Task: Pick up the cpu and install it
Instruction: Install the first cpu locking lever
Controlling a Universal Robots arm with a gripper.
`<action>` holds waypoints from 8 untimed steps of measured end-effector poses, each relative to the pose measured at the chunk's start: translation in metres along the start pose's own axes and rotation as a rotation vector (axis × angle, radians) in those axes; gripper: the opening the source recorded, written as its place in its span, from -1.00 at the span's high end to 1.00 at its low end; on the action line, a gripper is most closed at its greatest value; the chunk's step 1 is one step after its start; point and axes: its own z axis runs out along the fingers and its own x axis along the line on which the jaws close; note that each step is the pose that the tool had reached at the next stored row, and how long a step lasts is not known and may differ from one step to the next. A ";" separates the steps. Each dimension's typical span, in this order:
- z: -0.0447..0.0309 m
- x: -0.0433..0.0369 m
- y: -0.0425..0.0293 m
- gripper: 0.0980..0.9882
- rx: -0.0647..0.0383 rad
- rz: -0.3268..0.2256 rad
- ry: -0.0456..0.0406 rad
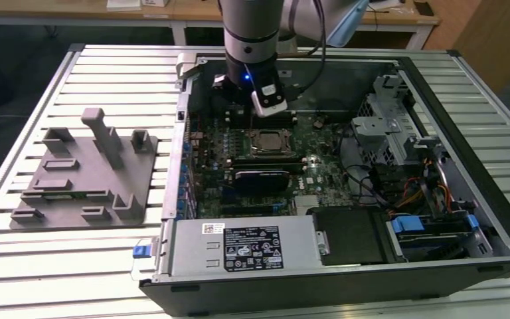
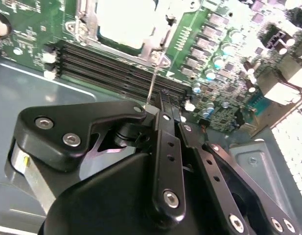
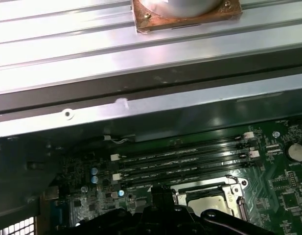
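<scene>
Cpu (image 1: 268, 140), a small flat silvery square chip, sits in the socket of the green motherboard (image 1: 324, 178) inside the open black computer case (image 1: 326, 294). The black gripper (image 2: 163, 94) hangs over the memory slots (image 2: 116, 68) beside it, fingers pressed together, empty. The case lies on a slatted metal table (image 1: 78, 266) beside a grey plastic fixture (image 1: 87, 179); wooden desks (image 1: 202, 8) stand behind.

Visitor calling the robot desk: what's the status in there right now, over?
Gripper low inside the computer case, by the memory slots. Cpu lying in its socket, not in the gripper. Thin metal lever right at the gripper's tip.
</scene>
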 end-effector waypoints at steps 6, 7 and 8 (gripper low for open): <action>0.0004 -0.0170 0.0031 0.98 0.000 0.000 0.0008; 0.0004 -0.0199 0.0037 0.98 0.000 0.001 0.0008; 0.0005 -0.0227 0.0042 0.98 0.000 0.001 0.0009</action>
